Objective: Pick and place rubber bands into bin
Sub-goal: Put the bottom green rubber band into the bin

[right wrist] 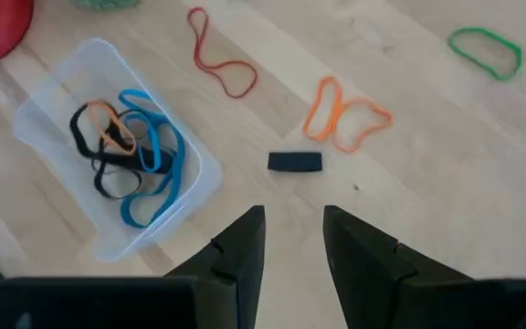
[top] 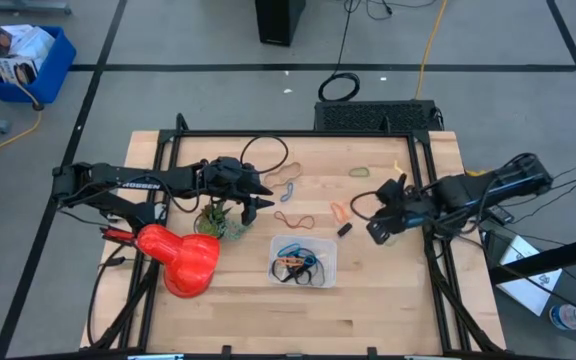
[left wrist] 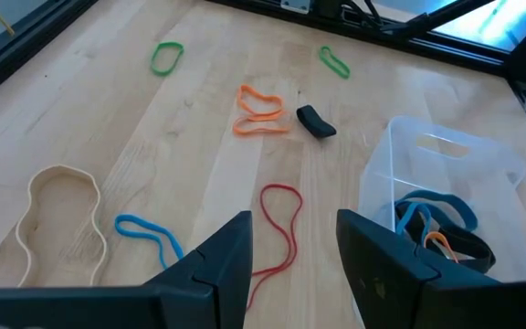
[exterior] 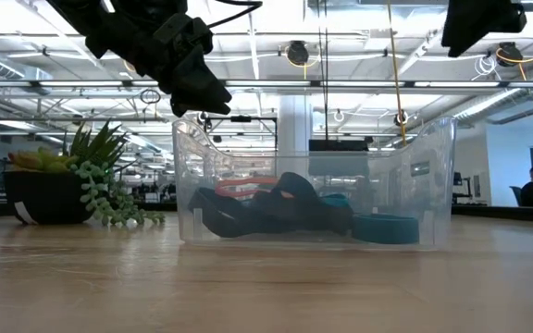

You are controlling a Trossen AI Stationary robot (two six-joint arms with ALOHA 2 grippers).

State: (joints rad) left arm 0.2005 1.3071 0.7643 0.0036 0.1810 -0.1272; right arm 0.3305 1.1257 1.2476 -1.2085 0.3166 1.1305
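Observation:
The clear bin (top: pixel 304 260) stands on the table's near middle and holds blue, black and orange rubber bands (right wrist: pixel 131 151). Loose bands lie flat on the wood: red (left wrist: pixel 279 228), blue (left wrist: pixel 149 236), tan (left wrist: pixel 57 215), orange (left wrist: pixel 261 110), two green (left wrist: pixel 166 57) (left wrist: pixel 334 61), and a short black one (right wrist: pixel 295 162). My left gripper (top: pixel 265 195) is open and empty above the red band, left of the bin. My right gripper (top: pixel 376 228) is open and empty above the table, right of the black band.
A red vase-like object (top: pixel 183 258) and a small potted plant (top: pixel 218 220) stand left of the bin. A large black loop (top: pixel 265 152) of cable arches from my left gripper. A blue crate (top: pixel 23 60) and a black cable coil (top: pixel 340 88) are on the floor beyond the table.

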